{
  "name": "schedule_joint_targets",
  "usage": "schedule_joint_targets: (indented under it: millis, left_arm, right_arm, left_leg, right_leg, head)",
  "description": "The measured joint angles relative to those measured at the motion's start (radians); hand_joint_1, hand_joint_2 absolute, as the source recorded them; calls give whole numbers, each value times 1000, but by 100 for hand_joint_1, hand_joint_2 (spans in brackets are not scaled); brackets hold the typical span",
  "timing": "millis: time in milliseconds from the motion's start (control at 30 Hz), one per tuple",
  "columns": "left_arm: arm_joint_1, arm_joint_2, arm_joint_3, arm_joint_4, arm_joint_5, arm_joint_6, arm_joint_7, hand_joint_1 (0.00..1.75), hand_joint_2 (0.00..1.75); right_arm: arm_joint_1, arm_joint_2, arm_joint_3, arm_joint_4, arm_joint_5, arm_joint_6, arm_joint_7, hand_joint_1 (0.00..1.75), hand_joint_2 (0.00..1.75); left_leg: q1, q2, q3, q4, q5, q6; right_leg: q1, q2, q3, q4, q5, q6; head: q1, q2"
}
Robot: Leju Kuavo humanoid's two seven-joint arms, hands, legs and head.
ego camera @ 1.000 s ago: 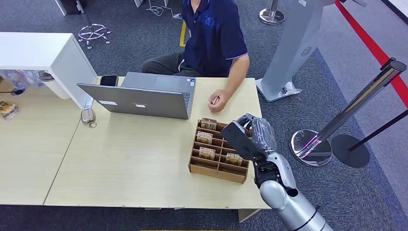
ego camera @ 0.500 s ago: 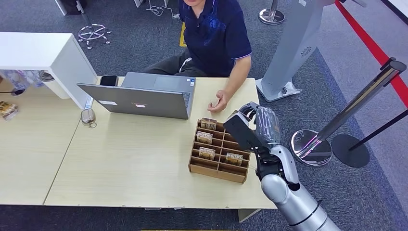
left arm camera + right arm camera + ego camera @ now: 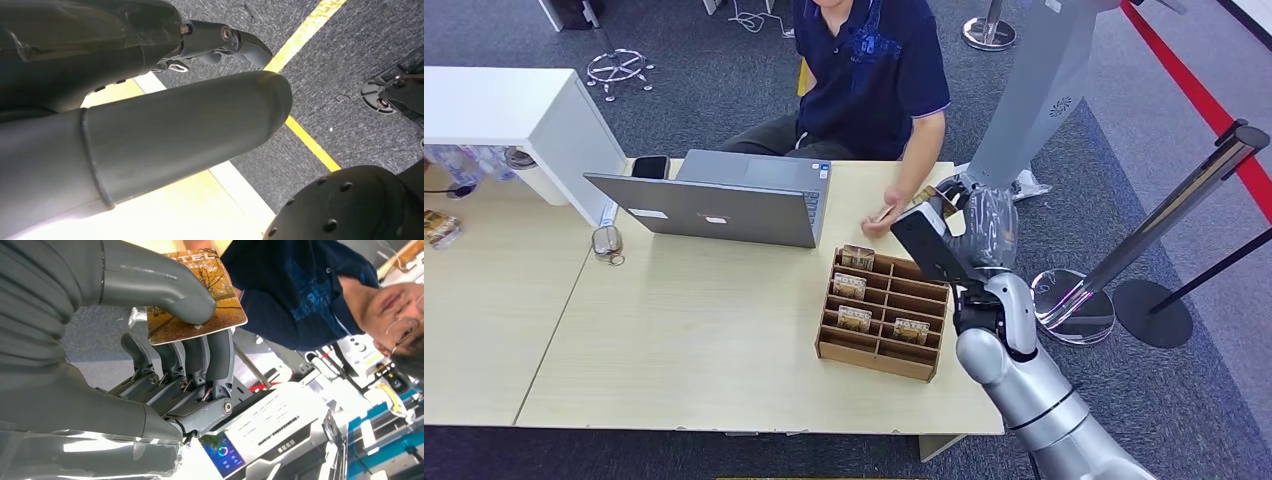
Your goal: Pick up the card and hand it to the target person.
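A card [image 3: 222, 307] with an autumn-tree picture is pinched between the thumb and fingers [image 3: 192, 352] of my right hand [image 3: 165, 365]. In the head view that right hand [image 3: 969, 235] is raised above the desk's far right corner, with the card [image 3: 924, 196] at its far tip. The seated person [image 3: 874, 70] in a dark blue shirt faces me across the desk. The person's hand [image 3: 882, 215] is lifted just left of the card, close to it but apart. My left hand [image 3: 175, 125] hangs over the floor, holding nothing, its fingers [image 3: 235, 40] stretched out.
A wooden slotted box [image 3: 879, 350] with several cards stands on the desk [image 3: 674, 350] to the left of my forearm. A grey laptop [image 3: 724, 205] and a phone [image 3: 651, 167] lie further left. A stanchion base [image 3: 1072, 305] and a white kiosk [image 3: 1034, 100] stand to the right.
My right hand has risen from over the box and moved away from me toward the person, carrying the card. The person has leaned in and lifted a hand off the desk toward it.
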Motion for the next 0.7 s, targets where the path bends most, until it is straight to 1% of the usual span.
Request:
schedule_joint_targets:
  millis: [67,200,400,700]
  left_arm:
    - [-4,-4,0,0,-3,-1,1,0,0]
    - [-10,-11,0,0,-8,-1,4,0,0]
    - [-15,-18,0,0,-11,-2,9,0,0]
    - [-18,-25,0,0,-14,-3,9,0,0]
  right_arm:
    - [-12,14,-5,41,-11,-18,-19,148,175]
    - [-21,38,-13,117,-33,-35,-49,147,175]
    - [-36,65,-22,209,-45,-44,-67,144,175]
    - [-43,89,-30,303,-59,-65,-88,142,175]
  left_leg:
    - [0,0,0,0,0,0]
    - [0,0,0,0,0,0]
    - [0,0,0,0,0,0]
    - [0,0,0,0,0,0]
  right_leg:
    - [0,0,0,0,0,0]
    - [0,0,0,0,0,0]
    - [0,0,0,0,0,0]
    - [0,0,0,0,0,0]
  head:
    - [0,0]
    - [0,0]
    - [0,0]
    - [0,0]
